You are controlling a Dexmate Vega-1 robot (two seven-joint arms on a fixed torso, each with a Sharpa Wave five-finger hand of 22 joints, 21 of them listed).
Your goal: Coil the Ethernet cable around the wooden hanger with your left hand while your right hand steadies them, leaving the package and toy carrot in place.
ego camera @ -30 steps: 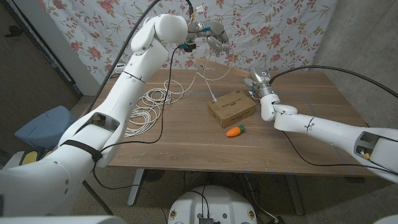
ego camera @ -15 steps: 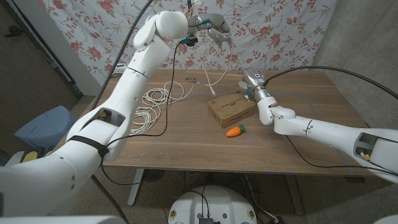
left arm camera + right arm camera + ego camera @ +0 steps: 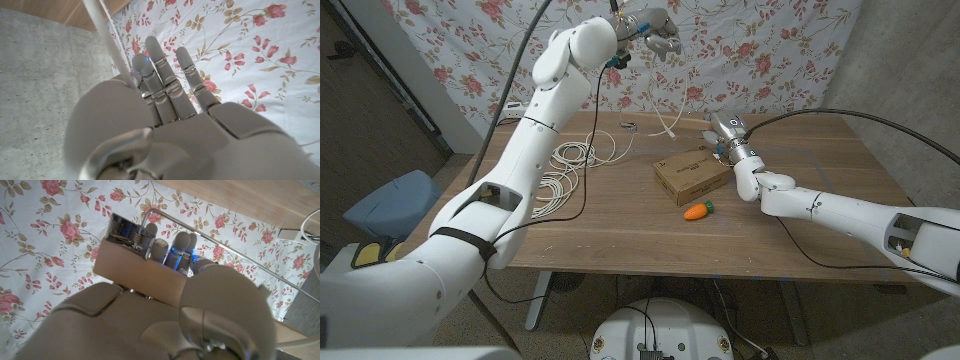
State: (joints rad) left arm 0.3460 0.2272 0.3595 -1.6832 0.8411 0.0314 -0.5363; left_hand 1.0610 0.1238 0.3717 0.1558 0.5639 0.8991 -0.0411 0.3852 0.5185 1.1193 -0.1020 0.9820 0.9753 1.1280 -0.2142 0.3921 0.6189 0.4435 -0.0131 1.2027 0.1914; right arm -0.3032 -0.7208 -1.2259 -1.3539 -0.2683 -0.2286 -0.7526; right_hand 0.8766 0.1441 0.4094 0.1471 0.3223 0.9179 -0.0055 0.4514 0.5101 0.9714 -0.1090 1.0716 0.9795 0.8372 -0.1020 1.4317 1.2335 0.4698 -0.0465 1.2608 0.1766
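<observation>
My left hand point(image 3: 650, 20) is raised high above the table's far edge, in front of the floral curtain. It holds the white Ethernet cable point(image 3: 666, 120), which drops from it to the table near my right hand point(image 3: 732, 135). In the left wrist view the cable point(image 3: 102, 30) runs past the thumb side of the left hand point(image 3: 165, 100), whose fingers are curled closed. My right hand point(image 3: 220, 310) grips the wooden hanger point(image 3: 140, 277) by its bar; its metal clip and wire rod show beyond the fingers. The cardboard package point(image 3: 692, 172) and the toy carrot point(image 3: 698, 210) lie just in front of it.
The rest of the cable lies in loose white coils point(image 3: 555, 170) on the left part of the wooden table point(image 3: 620, 240). A floral curtain hangs behind the table. A blue seat point(image 3: 390, 205) stands off the table's left side.
My left hand has risen higher, drawing the cable up with it. My right hand shifted slightly left with the hanger. Package and carrot have stayed put.
</observation>
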